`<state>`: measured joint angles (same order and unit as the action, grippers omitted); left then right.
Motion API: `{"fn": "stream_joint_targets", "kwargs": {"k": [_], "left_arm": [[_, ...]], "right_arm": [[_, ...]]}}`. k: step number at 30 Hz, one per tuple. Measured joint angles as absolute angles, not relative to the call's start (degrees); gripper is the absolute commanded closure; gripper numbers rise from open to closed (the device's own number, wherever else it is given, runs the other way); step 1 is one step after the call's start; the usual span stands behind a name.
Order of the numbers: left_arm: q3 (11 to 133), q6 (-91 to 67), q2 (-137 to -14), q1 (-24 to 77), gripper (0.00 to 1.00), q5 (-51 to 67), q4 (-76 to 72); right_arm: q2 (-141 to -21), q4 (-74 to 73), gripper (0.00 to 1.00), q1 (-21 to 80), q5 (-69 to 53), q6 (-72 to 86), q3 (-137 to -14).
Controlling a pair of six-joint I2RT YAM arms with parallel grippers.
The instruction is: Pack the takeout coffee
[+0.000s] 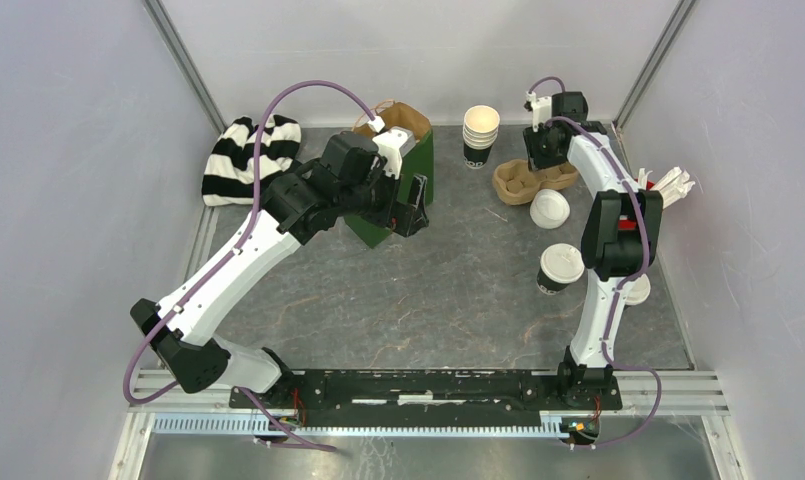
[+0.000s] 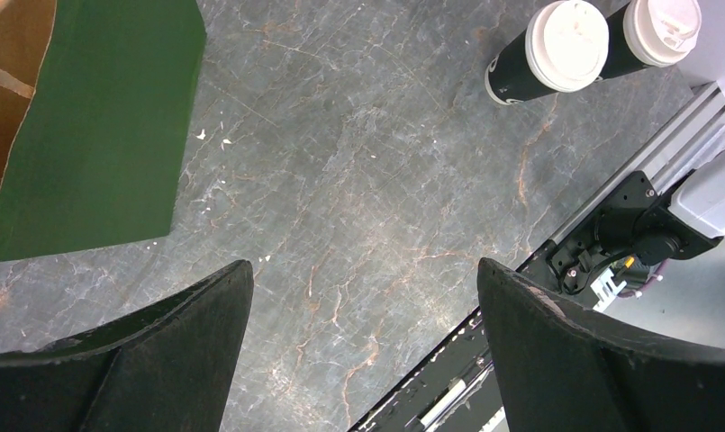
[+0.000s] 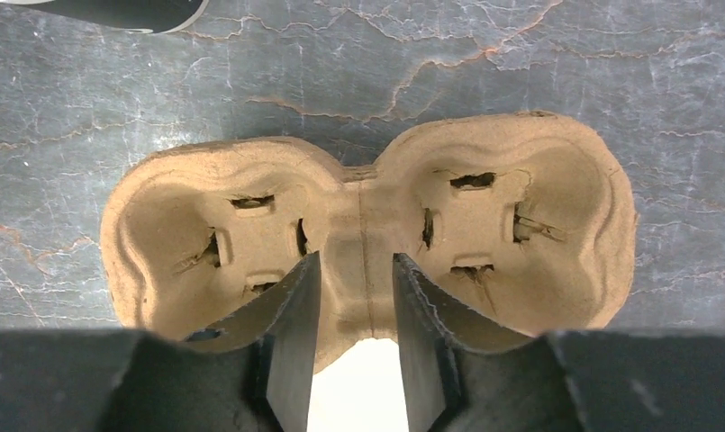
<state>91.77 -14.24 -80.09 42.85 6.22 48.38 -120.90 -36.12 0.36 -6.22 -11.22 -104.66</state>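
Observation:
Two takeout coffee cups, dark with white lids, stand at the right: one point(image 1: 560, 268) point(image 2: 557, 45) in the open, the other point(image 1: 635, 290) point(image 2: 656, 31) mostly hidden behind my right arm. The brown moulded cup carrier point(image 1: 523, 182) point(image 3: 367, 216) lies at the back right. My right gripper point(image 1: 536, 165) point(image 3: 356, 261) is over it, partly open, one finger to each side of the middle ridge. My left gripper point(image 1: 410, 215) point(image 2: 363, 270) hangs wide open over bare table beside the green bag point(image 1: 403, 190) point(image 2: 97, 126), holding nothing.
A white lid point(image 1: 550, 208) lies just in front of the carrier. A stack of empty cups point(image 1: 480, 135) stands at the back. A striped cloth point(image 1: 248, 160) lies at the back left. White stirrers point(image 1: 668, 185) stick out by the right wall.

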Motion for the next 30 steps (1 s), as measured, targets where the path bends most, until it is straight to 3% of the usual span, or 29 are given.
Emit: {"fn": "stream_joint_targets", "kwargs": {"k": [3,6,21,30], "left_arm": [[91.8,-14.2,-80.1,42.8,0.0,6.3,48.4],[91.8,-14.2,-80.1,42.8,0.0,6.4,48.4],[91.8,-14.2,-80.1,42.8,0.0,6.6,48.4],[91.8,-14.2,-80.1,42.8,0.0,6.6,48.4]], "right_arm": [[-120.7,-36.1,0.34,0.1,-5.9,-11.1,-104.7],[-120.7,-36.1,0.29,-0.8,-5.7,-11.1,-104.6],[-120.9,-36.1,0.29,-2.0,-9.0,-11.0,-104.6],[-121.7,-36.1,0.38,-1.9,-9.2,-10.7,-104.6]]}}
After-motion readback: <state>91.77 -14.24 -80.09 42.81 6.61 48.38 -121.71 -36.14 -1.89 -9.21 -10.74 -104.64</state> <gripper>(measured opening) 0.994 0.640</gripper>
